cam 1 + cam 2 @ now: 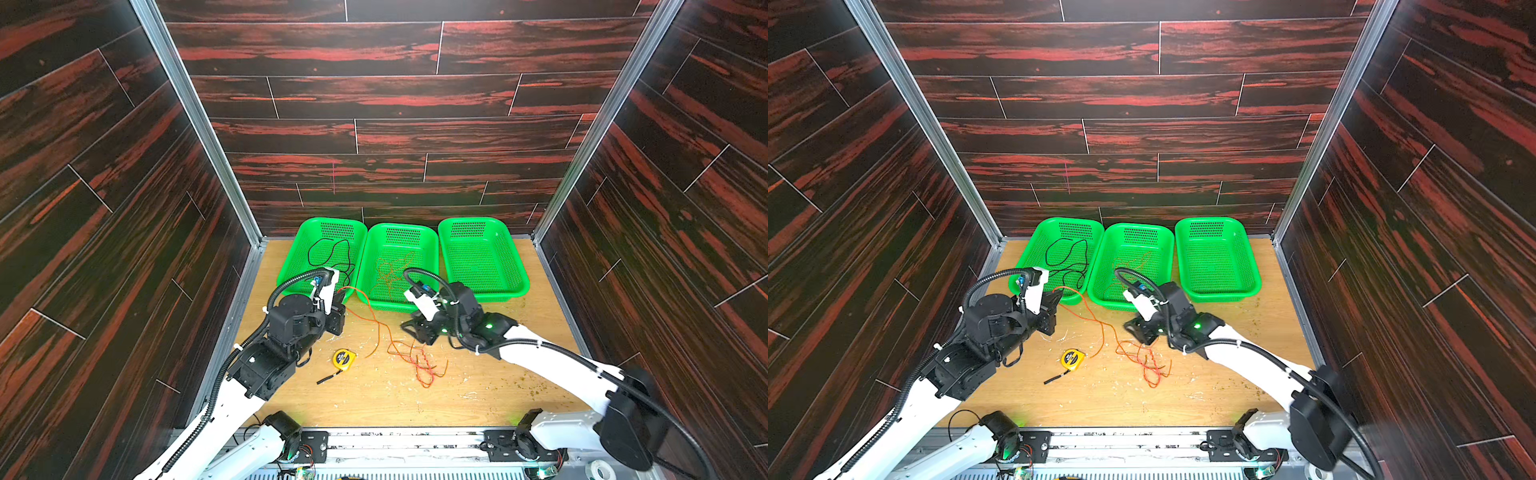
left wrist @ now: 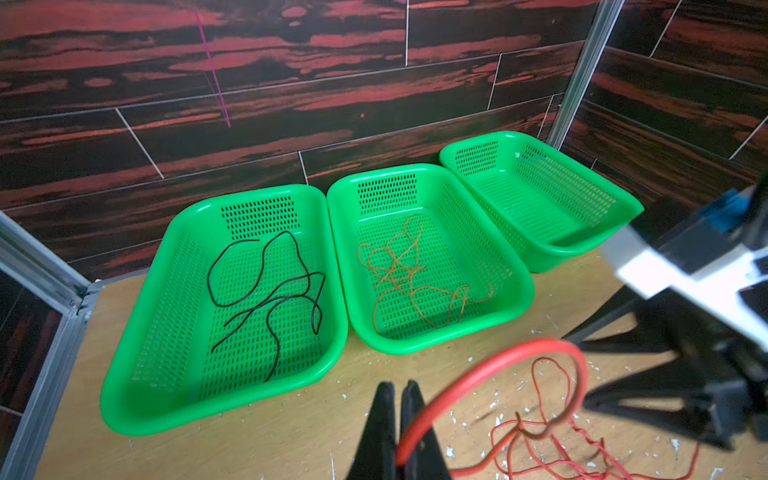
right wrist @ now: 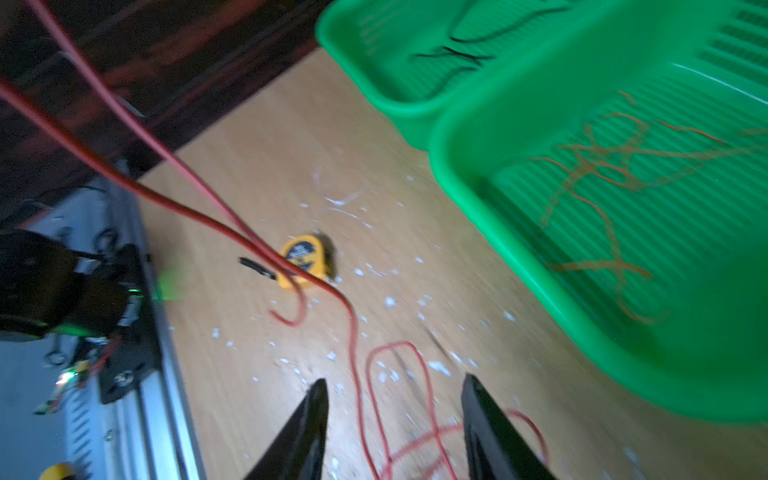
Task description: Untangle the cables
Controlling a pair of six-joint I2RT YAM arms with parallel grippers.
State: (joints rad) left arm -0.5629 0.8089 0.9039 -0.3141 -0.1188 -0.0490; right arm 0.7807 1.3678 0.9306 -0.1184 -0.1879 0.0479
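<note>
Red cable (image 1: 422,368) was seen in both top views strewn at the table (image 1: 478,374) centre, one stretch lifted by the left gripper (image 1: 338,299). Left wrist view: jaws pinched on it; black cable (image 2: 270,297) & orange cable (image 2: 399,270) lay in the left basket (image 2: 216,409) and middle basket (image 2: 415,345), far edge. Right wrist view: right gripper (image 3: 395,415) spread over the tangle, empty. Judged: last cable being freed; next, loops need drawing out w/o snagging.

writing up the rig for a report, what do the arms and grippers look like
The left arm and right arm have white links, black joints and a black corrugated hose each; the left gripper and right gripper have tapered black fingers.
</note>
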